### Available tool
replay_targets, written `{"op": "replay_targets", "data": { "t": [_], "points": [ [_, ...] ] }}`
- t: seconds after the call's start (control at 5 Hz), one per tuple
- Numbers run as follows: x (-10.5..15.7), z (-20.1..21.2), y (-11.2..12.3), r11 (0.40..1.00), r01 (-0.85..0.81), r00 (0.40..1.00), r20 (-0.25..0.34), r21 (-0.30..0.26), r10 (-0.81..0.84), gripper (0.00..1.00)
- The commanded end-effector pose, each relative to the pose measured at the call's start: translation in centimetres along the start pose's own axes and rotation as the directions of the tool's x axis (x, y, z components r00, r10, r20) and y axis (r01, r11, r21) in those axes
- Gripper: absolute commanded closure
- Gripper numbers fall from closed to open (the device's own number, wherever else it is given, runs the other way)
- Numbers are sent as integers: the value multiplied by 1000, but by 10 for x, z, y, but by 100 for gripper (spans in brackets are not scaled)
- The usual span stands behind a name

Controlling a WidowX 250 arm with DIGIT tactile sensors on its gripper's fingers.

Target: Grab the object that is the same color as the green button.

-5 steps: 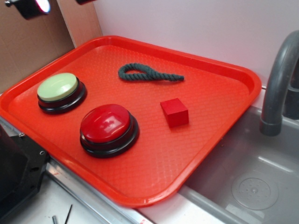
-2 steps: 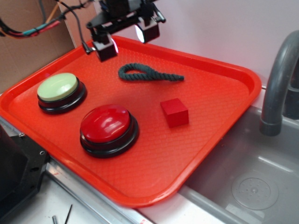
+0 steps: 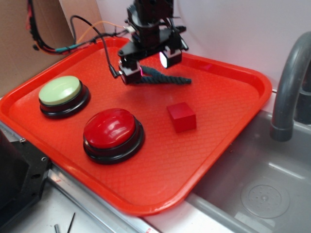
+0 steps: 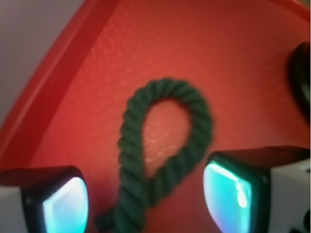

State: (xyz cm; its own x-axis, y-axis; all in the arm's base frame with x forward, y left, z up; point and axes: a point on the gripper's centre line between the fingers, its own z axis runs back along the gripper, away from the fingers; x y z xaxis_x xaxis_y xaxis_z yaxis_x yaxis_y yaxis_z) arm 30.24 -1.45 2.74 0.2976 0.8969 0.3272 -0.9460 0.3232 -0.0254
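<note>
The dark green twisted rope lies on the red tray, its looped end under my gripper. In the wrist view the rope's loop lies on the tray between my two fingers, which stand wide apart on either side of it. The gripper is open and holds nothing. The pale green button on its black base sits at the tray's left.
A red button on a black base sits at the tray's front left. A small red cube lies right of it. A grey faucet and sink are at the right. Cables trail behind the arm.
My gripper has come in from the upper left, moved right and down, and now straddles the rope's looped end. The rope and the other objects have not moved.
</note>
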Motion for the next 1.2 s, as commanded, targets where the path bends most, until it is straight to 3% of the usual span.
{"op": "replay_targets", "data": {
  "t": [0.0,0.2,0.4,0.6,0.8,1.0],
  "points": [
    [4,1,-6,997,16,1000,28,-77,-14,57],
    [5,3,-4,997,10,1000,15,-81,-9,100],
    [9,10,-3,995,50,999,-10,-83,-51,100],
    [16,26,-3,985,152,977,-140,-86,-163,100],
    [27,71,2,915,365,889,-225,-173,-398,100],
    [34,116,10,787,552,762,-217,-274,-610,100]
  ]
}}
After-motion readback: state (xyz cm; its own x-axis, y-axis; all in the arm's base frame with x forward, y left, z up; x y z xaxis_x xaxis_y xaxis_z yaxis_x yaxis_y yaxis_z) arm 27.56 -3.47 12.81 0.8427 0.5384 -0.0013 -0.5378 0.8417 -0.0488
